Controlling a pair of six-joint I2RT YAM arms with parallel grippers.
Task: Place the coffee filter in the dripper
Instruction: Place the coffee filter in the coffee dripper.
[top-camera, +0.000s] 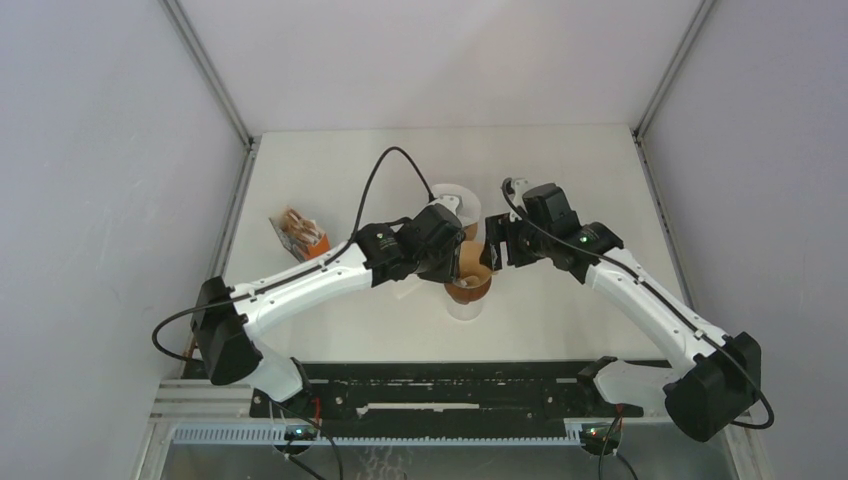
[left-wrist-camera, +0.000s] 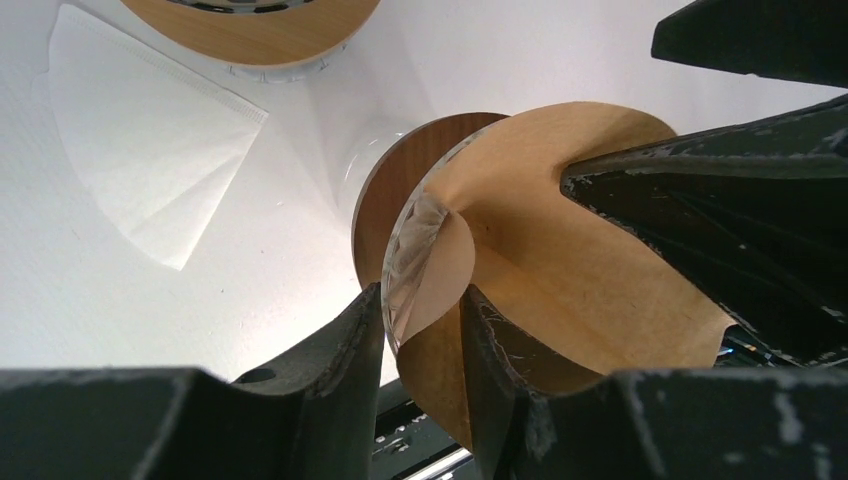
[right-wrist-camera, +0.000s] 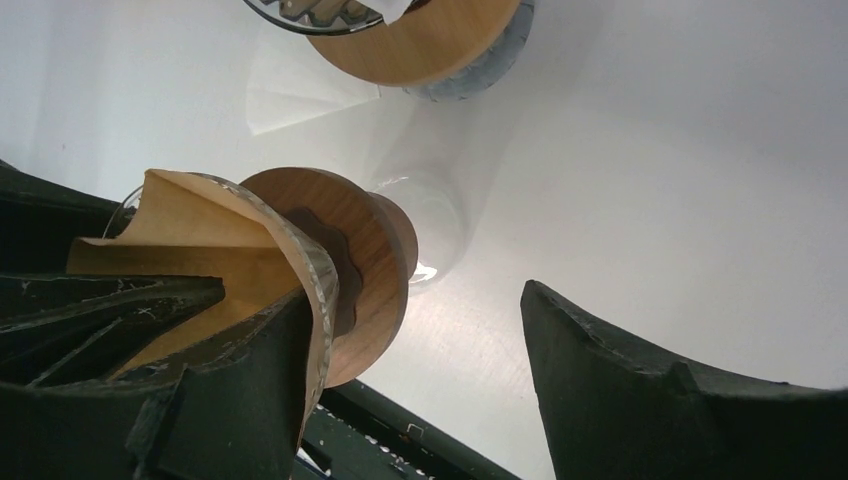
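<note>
Coffee filter (left-wrist-camera: 590, 250) is sitting inside the dripper (left-wrist-camera: 400, 255), the left tool (left-wrist-camera: 422, 300) part open around paper and glass rim (right tool (right-wrist-camera: 415, 295) is gaping wide).

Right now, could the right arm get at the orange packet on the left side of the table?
Probably not directly. The left gripper, part open at the dripper rim, and its arm lie between the open right gripper and the packet; it would have to go round behind them.
</note>
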